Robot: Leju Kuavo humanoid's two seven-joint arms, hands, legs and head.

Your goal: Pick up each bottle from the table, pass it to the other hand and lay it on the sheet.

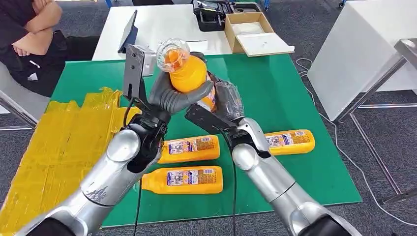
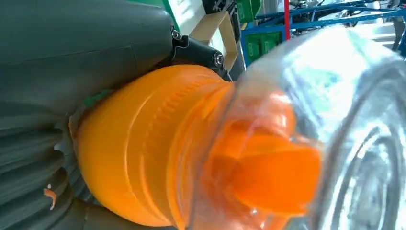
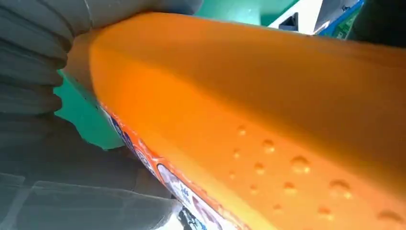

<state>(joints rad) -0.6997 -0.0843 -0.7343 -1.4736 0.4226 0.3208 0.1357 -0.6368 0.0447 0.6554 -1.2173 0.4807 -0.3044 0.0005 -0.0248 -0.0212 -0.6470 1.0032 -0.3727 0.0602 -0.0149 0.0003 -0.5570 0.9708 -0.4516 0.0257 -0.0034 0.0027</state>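
An orange bottle [image 1: 189, 74] with a clear cap [image 1: 173, 50] is held up above the middle of the green mat [image 1: 275, 93]. My left hand [image 1: 176, 97] grips its upper body just below the cap; close up I see the bottle's shoulder [image 2: 143, 153], the cap [image 2: 335, 120] and the hand [image 2: 57, 72]. My right hand [image 1: 225, 98] is wrapped round the lower, labelled part; the bottle's side [image 3: 263, 105] lies against that hand [image 3: 38, 57]. Three more orange bottles lie flat on the mat: one [image 1: 192, 149], another [image 1: 183, 179] and the third [image 1: 290, 141]. The yellow sheet [image 1: 64, 147] lies at the left.
A person [image 1: 29, 34] sits with folded arms at the far left. Behind the mat, a white table [image 1: 162, 29] carries a tablet [image 1: 129, 30], a cardboard box [image 1: 248, 30] and a dark case [image 1: 212, 12]. Another white table [image 1: 364, 49] stands right, with cables on the floor.
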